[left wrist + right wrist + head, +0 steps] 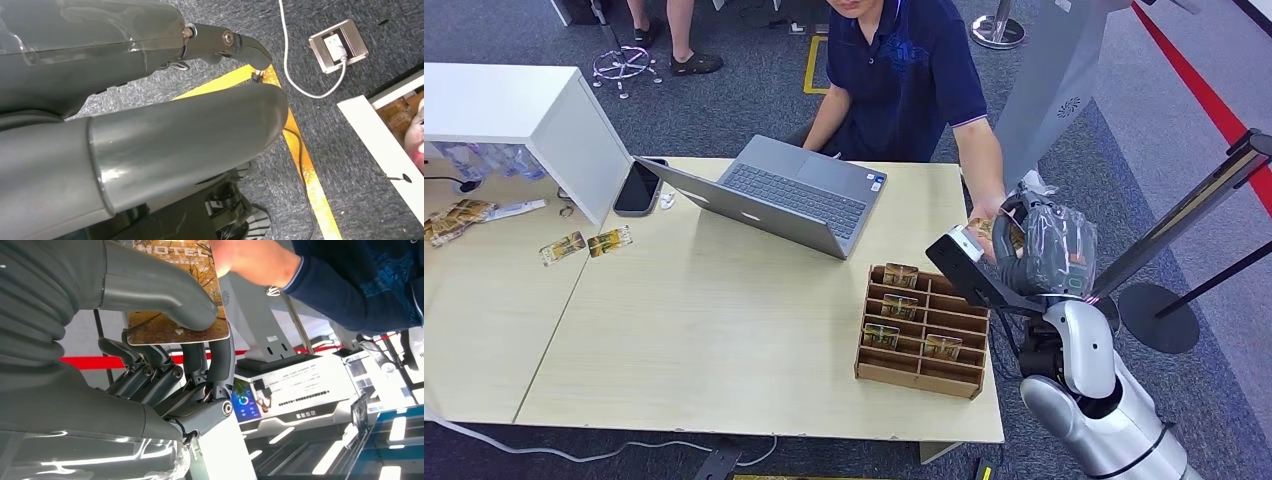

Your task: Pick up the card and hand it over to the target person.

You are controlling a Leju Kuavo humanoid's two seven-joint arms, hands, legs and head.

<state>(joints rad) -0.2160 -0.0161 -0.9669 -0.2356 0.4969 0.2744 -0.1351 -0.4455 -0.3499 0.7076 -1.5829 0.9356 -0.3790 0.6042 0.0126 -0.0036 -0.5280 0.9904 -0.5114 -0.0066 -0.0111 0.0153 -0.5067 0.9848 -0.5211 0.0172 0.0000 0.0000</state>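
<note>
Beside the counter (724,330), my right hand (165,340) pinches the card (175,295) under the person's hand (250,260); releasing before they grip would drop it.

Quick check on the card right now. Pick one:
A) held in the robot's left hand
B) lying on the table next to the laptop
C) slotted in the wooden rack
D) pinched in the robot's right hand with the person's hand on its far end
D: the right wrist view shows the right hand pinching the card under its thumb while the person's hand takes the far end.
</note>
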